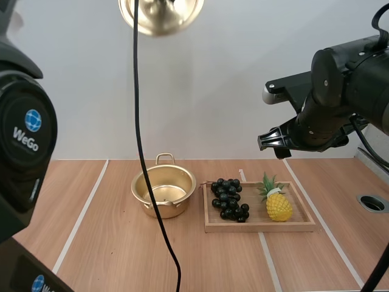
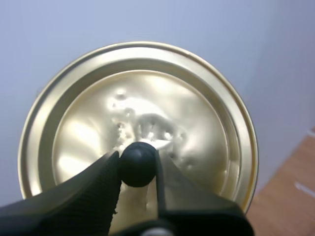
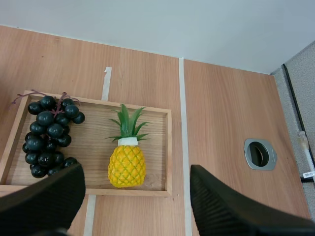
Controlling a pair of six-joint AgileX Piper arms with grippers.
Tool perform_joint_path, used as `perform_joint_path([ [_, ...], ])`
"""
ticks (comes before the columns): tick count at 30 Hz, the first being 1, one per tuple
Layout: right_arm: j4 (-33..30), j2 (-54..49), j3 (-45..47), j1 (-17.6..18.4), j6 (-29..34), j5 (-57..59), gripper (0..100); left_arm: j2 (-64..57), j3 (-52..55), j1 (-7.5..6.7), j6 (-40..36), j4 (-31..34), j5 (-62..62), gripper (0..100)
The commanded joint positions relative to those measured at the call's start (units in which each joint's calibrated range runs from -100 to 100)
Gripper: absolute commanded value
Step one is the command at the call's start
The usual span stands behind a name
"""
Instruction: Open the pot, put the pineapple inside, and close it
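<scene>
High view: the table [image 1: 121, 243] is being shown from above, with all the things being carried near its middle. A wooden tray [image 1: 261, 227] is being shown lying flat to the right of the pot [image 1: 185, 193]. The pot is being shown uncovered and upright on the table, just beside the tray's left edge. The lid [image 1: 161, 15] is being held high in the air, well above the pot. In the left wrist view the lid's round black knob [image 2: 138, 164] is being pinched between the fingers of the left pincer [image 2: 138, 167], with the golden lid [image 2: 138, 113] hanging beyond them. A bunch of grapes [image 1: 228, 198] is being carried in the left half of the tray. The pineapple [image 1: 278, 204] is being carried in the right half, lying flat with its leaves pointed toward the far wall and a gap being kept from the grapes. In the right wrist view the right pincer [image 3: 137, 169] is being held above the tray, its fingers spread wide, the pineapple being framed between them.
</scene>
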Motion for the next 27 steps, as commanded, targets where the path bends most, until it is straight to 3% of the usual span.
perform_joint_path([
  [1, -0.6, -0.4, -0.6, -0.1, 0.2, 1.0, 100, -3.2, -8.4, -0.15, -2.0, -3.6, -11.0, 0],
  [7, -0.6, -0.4, -0.6, -0.1, 0.2, 1.0, 100, -8.5, -18.2, -0.15, -7.7, -4.9, -30.6, 0],
  [19, 0.3, -0.4, -0.6, -0.1, 0.2, 1.0, 100, -17.4, -23.3, -0.15, -7.7, -8.2, -65.5, 0],
  [27, -0.3, -0.4, -0.6, -0.1, 0.2, -0.4, 100, -18.1, -23.3, -0.15, -7.7, -8.2, -63.2, 0],
])
